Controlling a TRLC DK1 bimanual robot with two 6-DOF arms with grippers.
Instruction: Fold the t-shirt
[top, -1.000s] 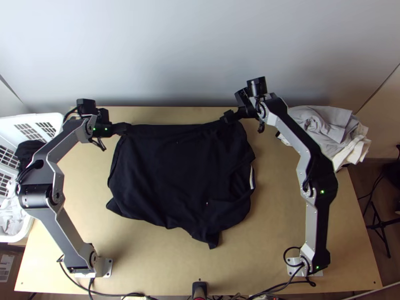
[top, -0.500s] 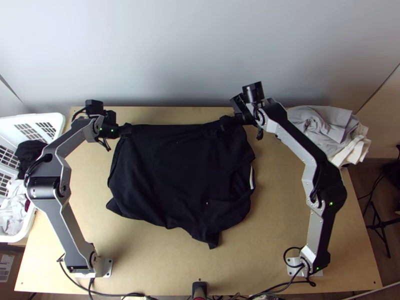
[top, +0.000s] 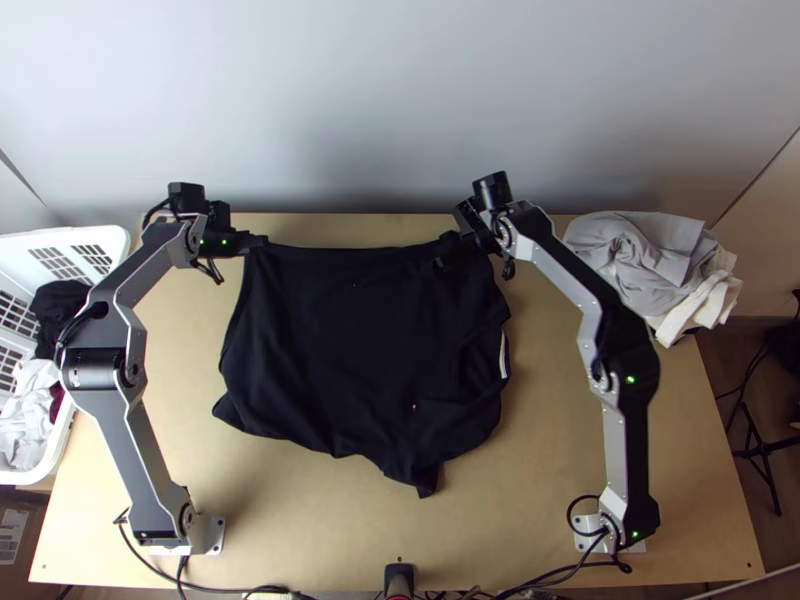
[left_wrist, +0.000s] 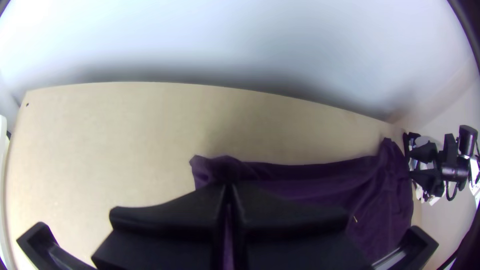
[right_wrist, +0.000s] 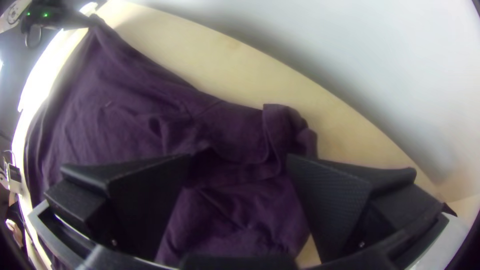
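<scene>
The black t-shirt lies spread on the table, its lower edge uneven and its right side creased; it looks purple in the wrist views. At its far left corner is my left gripper. In the left wrist view the left gripper is shut on that corner, with cloth bunched at the fingertips. My right gripper is over the shirt's far right corner. The right wrist view has the right gripper open, a folded-over, wrinkled part of the shirt lying between and beyond its fingers.
A white basket with clothes stands at the left edge. Grey and white clothes are piled at the far right. Bare table runs along the near side and right of the shirt, and a wall rises behind the far edge.
My left gripper has moved slightly up the picture, and the shirt's far left corner has gone with it, pulling the left edge straighter. The right gripper has shifted a little left and down over the cloth.
</scene>
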